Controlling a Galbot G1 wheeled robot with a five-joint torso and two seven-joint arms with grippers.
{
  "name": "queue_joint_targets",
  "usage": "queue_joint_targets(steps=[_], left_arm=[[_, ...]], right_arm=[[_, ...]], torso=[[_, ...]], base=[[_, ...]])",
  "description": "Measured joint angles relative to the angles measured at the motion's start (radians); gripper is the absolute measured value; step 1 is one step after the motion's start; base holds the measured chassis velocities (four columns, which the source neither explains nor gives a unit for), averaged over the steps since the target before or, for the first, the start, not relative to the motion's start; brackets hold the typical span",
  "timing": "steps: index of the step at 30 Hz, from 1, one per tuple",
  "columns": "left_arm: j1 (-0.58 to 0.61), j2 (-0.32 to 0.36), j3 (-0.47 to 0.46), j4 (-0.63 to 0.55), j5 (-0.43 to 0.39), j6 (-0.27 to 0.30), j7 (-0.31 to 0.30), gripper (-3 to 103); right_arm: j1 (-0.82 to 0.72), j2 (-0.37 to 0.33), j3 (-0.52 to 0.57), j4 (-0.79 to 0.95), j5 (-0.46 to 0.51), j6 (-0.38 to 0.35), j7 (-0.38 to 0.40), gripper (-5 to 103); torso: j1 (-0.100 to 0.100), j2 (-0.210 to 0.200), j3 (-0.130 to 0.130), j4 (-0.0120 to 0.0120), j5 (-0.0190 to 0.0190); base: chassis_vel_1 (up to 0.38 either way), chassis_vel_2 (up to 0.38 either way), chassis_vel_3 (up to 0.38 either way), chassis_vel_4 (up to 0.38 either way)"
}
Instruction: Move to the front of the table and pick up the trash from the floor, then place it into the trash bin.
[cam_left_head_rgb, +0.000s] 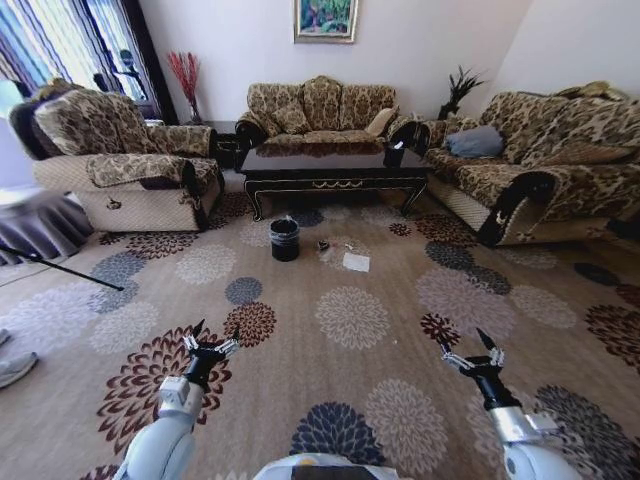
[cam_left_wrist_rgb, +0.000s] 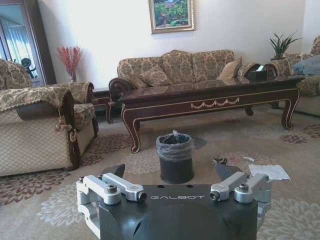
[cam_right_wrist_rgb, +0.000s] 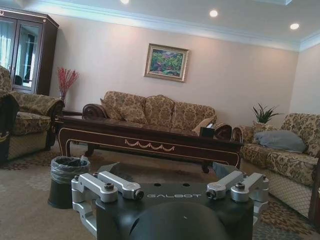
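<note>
The dark glossy table (cam_left_head_rgb: 335, 165) stands before the back sofa. On the carpet in front of it sits the small black trash bin (cam_left_head_rgb: 284, 240) with a clear liner. The trash lies just right of the bin: a flat white paper sheet (cam_left_head_rgb: 356, 262) and a dark wad (cam_left_head_rgb: 323, 245). The left wrist view shows the bin (cam_left_wrist_rgb: 175, 145), the paper (cam_left_wrist_rgb: 269, 171), the wad (cam_left_wrist_rgb: 219, 160) and a white scrap (cam_left_wrist_rgb: 248, 159). Both grippers hang low over the carpet, well short of the bin. My left gripper (cam_left_head_rgb: 210, 340) and my right gripper (cam_left_head_rgb: 478, 350) are open and hold nothing.
An armchair (cam_left_head_rgb: 120, 160) stands at the left, a sofa (cam_left_head_rgb: 320, 110) behind the table and a long sofa (cam_left_head_rgb: 540, 160) at the right. A thin black rod (cam_left_head_rgb: 60, 266) slants over the floor at the far left, near a shoe (cam_left_head_rgb: 14, 368). Patterned carpet stretches between me and the bin.
</note>
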Motion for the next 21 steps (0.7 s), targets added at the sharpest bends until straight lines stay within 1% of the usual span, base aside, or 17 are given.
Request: queue_joint_targets(steps=[5, 7, 12, 14, 21], left_arm=[[-0.001, -0.001, 0.003, 0.002, 0.001, 0.0, 0.0, 100], [-0.001, -0.001, 0.003, 0.002, 0.001, 0.0, 0.0, 100], [0.002, 0.003, 0.005, 0.007, 0.001, 0.0, 0.002, 100], [0.002, 0.003, 0.005, 0.007, 0.001, 0.0, 0.002, 100], [0.0, 0.003, 0.01, 0.011, 0.002, 0.002, 0.002, 100]], right_arm=[[-0.001, -0.001, 0.0, 0.006, -0.001, 0.0, -0.001, 100], [-0.001, -0.001, 0.0, 0.007, -0.001, 0.0, -0.001, 100], [-0.008, 0.008, -0.005, 0.011, -0.015, 0.0, -0.002, 100], [-0.008, 0.009, -0.005, 0.011, -0.017, 0.001, -0.002, 100], [-0.007, 0.01, -0.005, 0.005, -0.02, 0.003, -0.001, 100]], torso=[[-0.008, -0.023, -0.014, 0.0, 0.0], [-0.009, -0.025, -0.016, 0.0, 0.0], [-0.021, -0.056, -0.035, 0.0, 0.0], [-0.022, -0.059, -0.037, 0.0, 0.0], [-0.034, -0.091, -0.056, 0.0, 0.0]], base=[[0.0, 0.0, 0.0, 0.0], [0.0, 0.0, 0.0, 0.0], [0.0, 0.0, 0.0, 0.0], [0.0, 0.0, 0.0, 0.0], [0.0, 0.0, 0.0, 0.0]])
